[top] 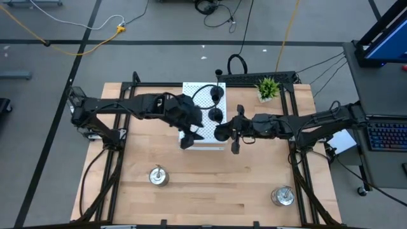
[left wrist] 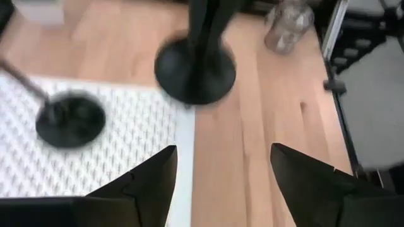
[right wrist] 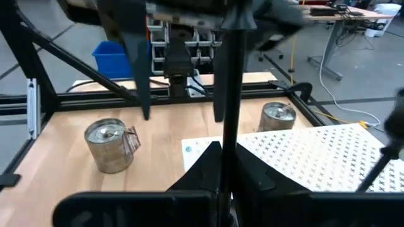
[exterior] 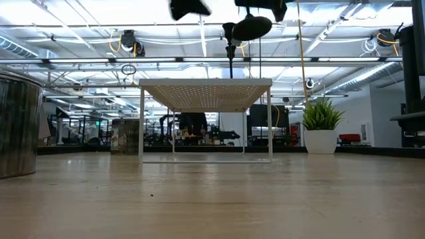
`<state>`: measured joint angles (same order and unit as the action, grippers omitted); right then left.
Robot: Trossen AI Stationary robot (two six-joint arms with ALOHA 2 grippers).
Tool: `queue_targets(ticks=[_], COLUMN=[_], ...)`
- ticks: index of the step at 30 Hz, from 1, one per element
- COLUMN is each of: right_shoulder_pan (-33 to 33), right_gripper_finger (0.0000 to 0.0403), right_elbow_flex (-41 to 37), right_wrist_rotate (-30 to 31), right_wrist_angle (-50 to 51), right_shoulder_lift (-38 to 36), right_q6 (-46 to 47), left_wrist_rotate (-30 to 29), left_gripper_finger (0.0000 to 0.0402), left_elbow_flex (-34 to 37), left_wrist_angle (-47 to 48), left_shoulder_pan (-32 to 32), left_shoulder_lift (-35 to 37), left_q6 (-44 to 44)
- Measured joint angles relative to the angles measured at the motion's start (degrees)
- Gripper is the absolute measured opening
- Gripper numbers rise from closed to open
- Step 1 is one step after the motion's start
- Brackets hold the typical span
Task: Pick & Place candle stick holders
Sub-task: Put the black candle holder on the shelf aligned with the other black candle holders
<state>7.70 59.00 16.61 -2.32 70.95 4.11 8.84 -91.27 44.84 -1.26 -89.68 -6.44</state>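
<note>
two silver cans stood nearest on the bare wood of the table (top: 210,191), one (top: 158,175) at about seven o'clock and one (top: 282,195) at five o'clock, both well apart from the arms and seemingly yet to be moved. toward the centre, the right gripper (top: 229,131) was clamped shut on the thin stem of a black candle stick holder (top: 221,133), carried in the air beside the three o'clock edge of the white perforated board (top: 194,89). the left gripper (top: 186,137) hung over the board's near edge, fingers spread and holding nothing. two more black holders (top: 215,115) (top: 215,95) stood on the board farther back, and a potted plant (top: 268,88) sat at one o'clock.

judging by this, the step in hand was placing the third black holder; the next move likely called for lowering its base flat onto a free patch of board, then opening the right gripper.

only the low view showed the board as a raised shelf on legs, with the round base (exterior: 251,28) hanging clear above it. the left wrist view showed that base (left wrist: 194,70) over the board's edge, partly above wood. the right wrist view showed the stem (right wrist: 231,94) pinched upright.
</note>
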Motion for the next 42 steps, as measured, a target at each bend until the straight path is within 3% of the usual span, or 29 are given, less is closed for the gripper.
queue_targets(ticks=[4,10,15,22,31,42], right_shoulder_pan=[0.02,0.22,0.24,0.09,-2.50,-5.02], right_gripper_finger=[0.0007,0.0007,0.0007,0.0007,0.0007,0.0007], right_elbow_flex=[-1.12,-5.46,-8.89,-11.04,-11.19,-12.38], right_wrist_rotate=[0.03,-0.09,-0.11,0.15,-0.24,-0.15], right_wrist_angle=[-0.52,-9.90,-15.81,-16.79,-22.43,-25.25], right_shoulder_lift=[-0.30,-0.30,-0.06,0.02,4.25,8.72], right_q6=[1.53,3.12,3.48,4.18,2.18,1.14], left_wrist_rotate=[-0.16,-0.17,-0.32,-0.11,2.97,-1.73], left_gripper_finger=[0.0263,0.0258,0.0258,0.0258,0.0257,0.0258], left_elbow_flex=[0.00,-0.02,0.25,4.85,18.12,29.35], left_wrist_angle=[3.35,6.38,5.39,1.03,-12.33,-14.72], left_shoulder_pan=[-0.04,-0.04,-0.72,-3.82,-7.82,-9.42], left_shoulder_lift=[0.71,1.07,1.08,3.16,14.32,30.75], left_q6=[0.52,3.53,5.09,4.26,0.87,-4.21])
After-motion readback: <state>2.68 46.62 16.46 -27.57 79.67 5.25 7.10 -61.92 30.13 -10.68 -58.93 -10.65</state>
